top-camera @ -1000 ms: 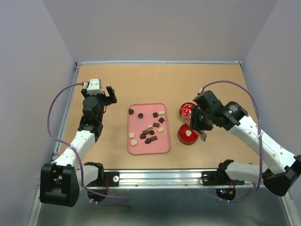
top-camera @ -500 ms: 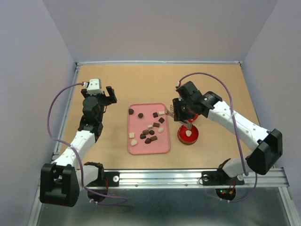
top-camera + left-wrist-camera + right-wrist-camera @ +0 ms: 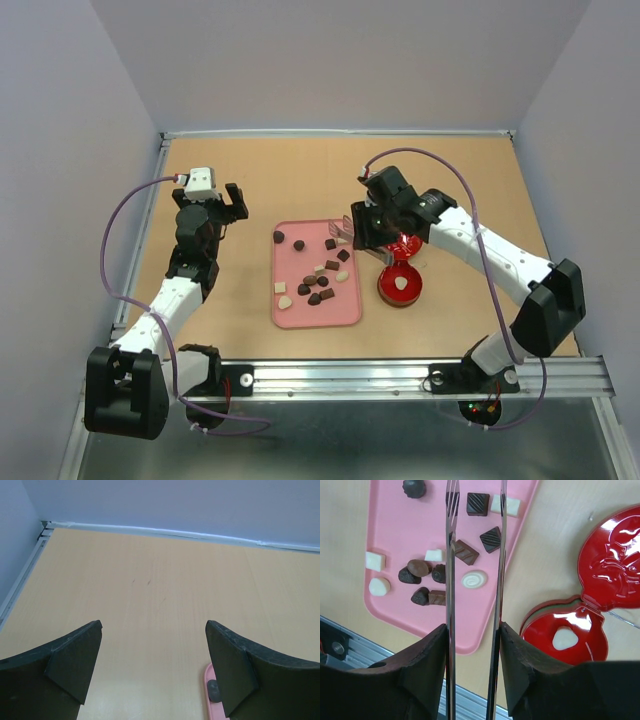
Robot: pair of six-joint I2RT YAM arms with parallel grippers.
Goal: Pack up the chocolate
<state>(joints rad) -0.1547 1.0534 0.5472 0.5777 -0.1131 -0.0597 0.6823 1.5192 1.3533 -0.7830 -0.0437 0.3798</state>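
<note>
Right claw (image 3: 472,627) clamped on tongs (image 3: 451,555), swung from tin (image 3: 540,635) to above tray (image 3: 395,525) for next pick, tips empty; one white chocolate (image 3: 565,639) in tin, rest on tray. Left claw (image 3: 152,630) gaping, left of tray

Tan wood-grain table (image 3: 250,180), pale trim along the left, far and right edges. Two faint dark scuffs (image 3: 141,582) on the far-left stretch. Pink rectangular tray (image 3: 345,305) flat near the middle, rounded corners, long sides running near to far. Just right of it a round red tin base (image 3: 385,288), open side up. Glossy red embossed lid (image 3: 408,246) on the far side of the base, rims meeting; touching or overlapping, cannot tell. Strip of bare wood between tray and both tin parts.
</note>
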